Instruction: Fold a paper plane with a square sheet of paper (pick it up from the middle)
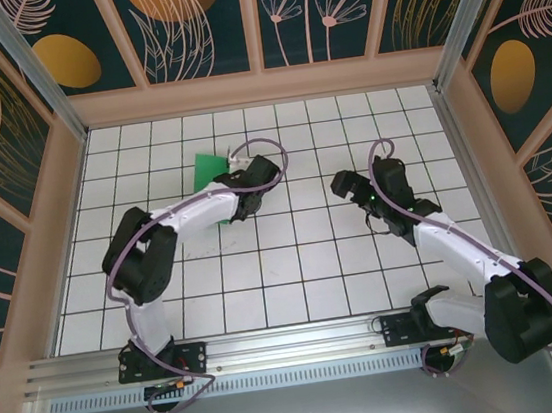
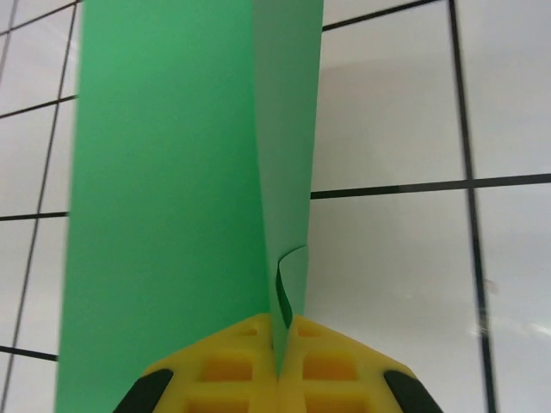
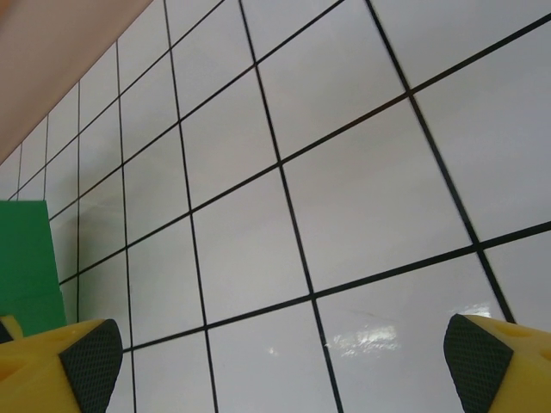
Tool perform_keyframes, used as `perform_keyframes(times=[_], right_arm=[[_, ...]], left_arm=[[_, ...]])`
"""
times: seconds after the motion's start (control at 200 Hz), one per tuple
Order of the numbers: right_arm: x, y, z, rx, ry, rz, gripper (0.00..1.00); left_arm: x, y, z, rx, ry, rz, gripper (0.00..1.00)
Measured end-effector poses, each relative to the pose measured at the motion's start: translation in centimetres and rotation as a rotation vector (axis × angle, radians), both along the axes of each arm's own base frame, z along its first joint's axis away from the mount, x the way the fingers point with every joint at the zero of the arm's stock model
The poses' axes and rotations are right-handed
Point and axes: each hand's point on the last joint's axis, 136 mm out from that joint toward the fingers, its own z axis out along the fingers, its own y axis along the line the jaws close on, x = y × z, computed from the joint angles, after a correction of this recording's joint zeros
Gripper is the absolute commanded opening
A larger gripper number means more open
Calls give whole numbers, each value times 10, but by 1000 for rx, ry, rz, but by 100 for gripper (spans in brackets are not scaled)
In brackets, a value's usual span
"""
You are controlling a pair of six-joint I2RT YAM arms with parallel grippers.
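Clamped together, the yellow fingers of my left gripper (image 2: 277,344) pinch the square sheet of paper (image 2: 172,215) by a fold at its middle, with no gap between the pads. My right gripper (image 3: 280,357) is spread wide with nothing between its black-padded fingertips (image 3: 82,361), and it hangs over bare tiles.

My left wrist camera gives detail the overhead one cannot. The paper is plain green, with a broad panel on the left and a narrower flap on the right. The two meet along a sharp line that rises straight up from my fingertips. Just above the grip a small bit of the paper curls over, its underside in dark shadow.

From above, the sheet (image 1: 212,164) is a green wedge on the white gridded table (image 1: 303,264), left of centre and toward the far side. My left wrist covers most of it, and a thin sliver of green shows on the near side of the arm. That view also shows my two arms well apart, the right one reaching over the middle-right tiles, and the walls printed with leaves and flowers.

My right wrist camera catches the paper (image 3: 26,258) as a flat green patch at the left edge.
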Motion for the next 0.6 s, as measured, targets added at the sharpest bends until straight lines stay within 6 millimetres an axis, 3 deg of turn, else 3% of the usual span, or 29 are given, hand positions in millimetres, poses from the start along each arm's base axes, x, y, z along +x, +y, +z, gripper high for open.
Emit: perform_keyframes(times=[0.135,0.41,0.6], right_arm=[[5,-22,-3,-14,11,-82,98],[12,-52,-13,-27,45,-177,98],[14,-51,-22,-25,81,-155,98]], left_arm=[[4,-12,-10,53,14,-13,5],[-1,-64,-36,-15,74,-87,18],[-6,-85,-42,-120,121,-90,48]])
